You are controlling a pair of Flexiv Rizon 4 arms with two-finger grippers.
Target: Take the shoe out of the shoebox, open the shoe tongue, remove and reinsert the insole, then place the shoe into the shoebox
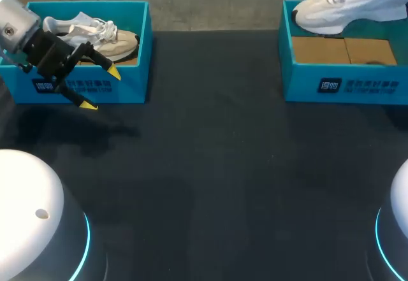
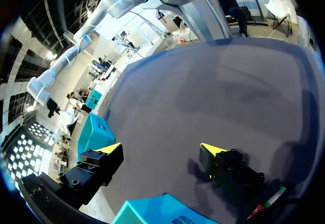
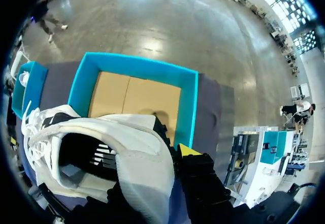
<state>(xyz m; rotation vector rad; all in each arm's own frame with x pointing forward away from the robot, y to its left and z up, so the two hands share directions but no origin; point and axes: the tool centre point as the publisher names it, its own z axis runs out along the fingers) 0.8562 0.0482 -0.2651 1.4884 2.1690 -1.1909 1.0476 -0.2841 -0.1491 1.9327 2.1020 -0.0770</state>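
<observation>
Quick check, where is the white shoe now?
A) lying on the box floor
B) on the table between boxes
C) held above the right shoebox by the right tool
C: the white shoe hangs over the right shoebox, clamped in the right tool.

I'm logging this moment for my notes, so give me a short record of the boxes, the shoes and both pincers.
left shoebox: holds a beige sneaker
right shoebox: cardboard floor showing
white sneaker: held above the right shoebox, heel gripped by the right pincer
left pincer: open, empty, in front of the left shoebox
</observation>
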